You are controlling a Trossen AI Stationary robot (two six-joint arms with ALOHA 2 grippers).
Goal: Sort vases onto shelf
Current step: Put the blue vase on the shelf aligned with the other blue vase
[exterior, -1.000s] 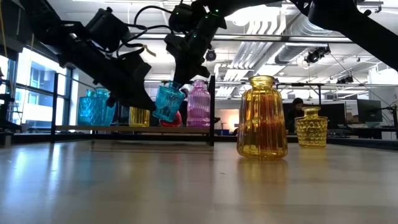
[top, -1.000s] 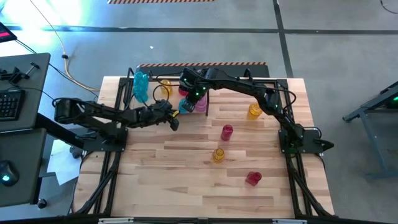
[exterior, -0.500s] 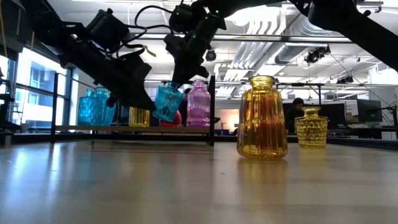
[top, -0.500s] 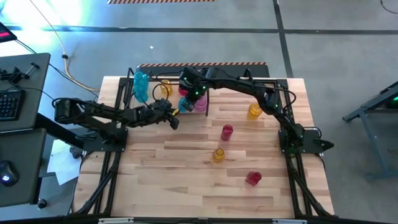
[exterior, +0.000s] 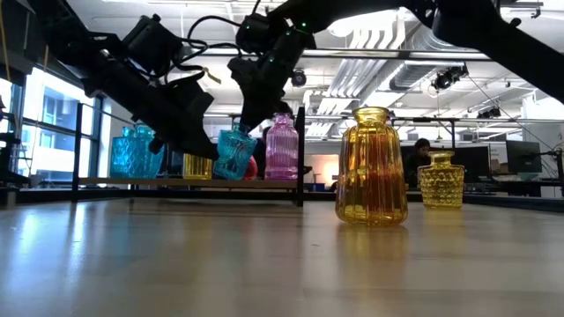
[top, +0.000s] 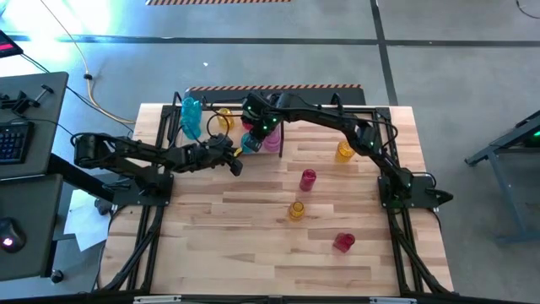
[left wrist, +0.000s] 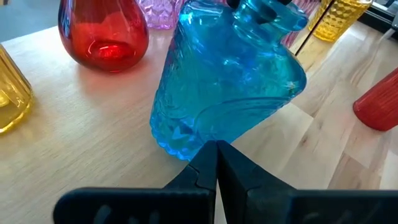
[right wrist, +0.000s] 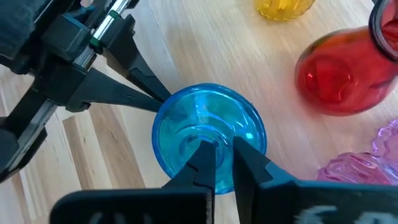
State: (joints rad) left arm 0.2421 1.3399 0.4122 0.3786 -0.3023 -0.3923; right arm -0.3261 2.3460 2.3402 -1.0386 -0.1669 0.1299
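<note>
We look straight down overhead and level from tabletop height; both wrist cameras closely share the cyan vase [left wrist: 224, 81].

The tilted cyan vase [left wrist: 227, 81] looks like glossy, faceted translucent glass, unlike the smooth, round red glass vase [left wrist: 104, 32]. The butcher-block wooden tabletop [top: 253, 228] seems satin-smooth. The black gripper fingers [right wrist: 205, 163] are probably matt plastic.

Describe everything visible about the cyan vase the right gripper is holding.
The cyan vase is small, translucent patterned glass, with a wide faceted body narrowing to a short neck and flared rim. It is tilted, not upright, at the front edge of the shelf, beside a red vase and a pink vase. The right gripper pinches its rim, one finger inside the mouth. The shut left gripper tip meets its lower body.
</note>
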